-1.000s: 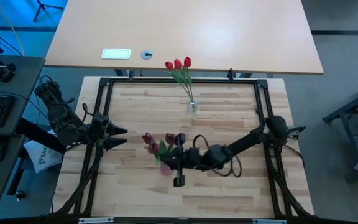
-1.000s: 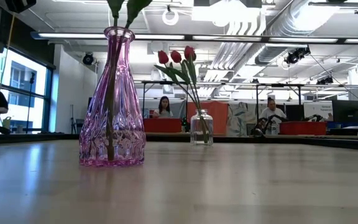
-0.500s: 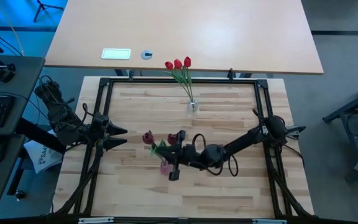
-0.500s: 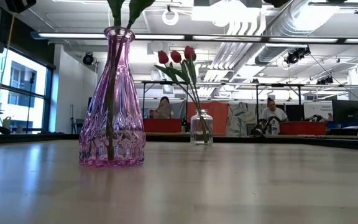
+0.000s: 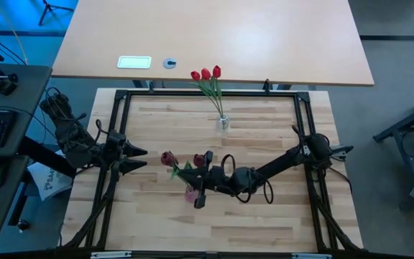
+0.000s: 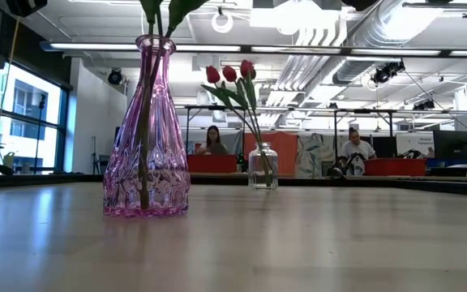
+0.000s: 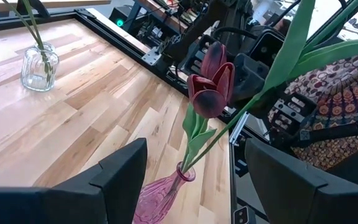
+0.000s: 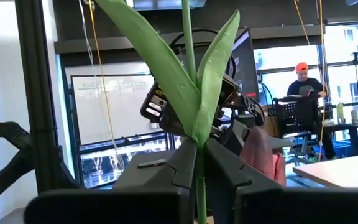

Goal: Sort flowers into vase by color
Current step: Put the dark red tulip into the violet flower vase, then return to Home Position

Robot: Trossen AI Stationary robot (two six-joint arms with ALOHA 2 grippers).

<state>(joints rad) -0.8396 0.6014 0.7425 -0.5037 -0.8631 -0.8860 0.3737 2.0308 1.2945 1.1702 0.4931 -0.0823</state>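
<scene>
Wooden slats make up the table [image 5: 264, 137], framed in black, with an open office behind it that the low view shows, seated people among the desks. From above, the right arm reaches across to the pink vase [image 5: 191, 193] at mid-table, its right gripper [image 5: 201, 188] just beside the vase. The right wrist view gives what the overhead cannot: its two fingers [image 8: 185, 171] are pressed together on a green stem [image 8: 199, 193] with two upright leaves, so it holds a maroon tulip [image 5: 198, 160] whose head leans out toward the left arm in the high view. Another maroon tulip [image 5: 167, 158] stands beside the right gripper; the left wrist view shows this one close up [image 7: 211, 84], its stem running down into the vase mouth [image 7: 185, 171].

At table height the pink vase [image 6: 146, 130] stands upright with stems inside, the heads cut off by the frame's top. Farther back the small clear vase [image 6: 263, 172] holds three red tulips [image 6: 229, 73], and from above it sits near the far edge [image 5: 223, 122].

The left gripper [image 5: 136, 157] waits at the table's left edge, fingers [image 7: 114, 177] spread wide and holding nothing.
</scene>
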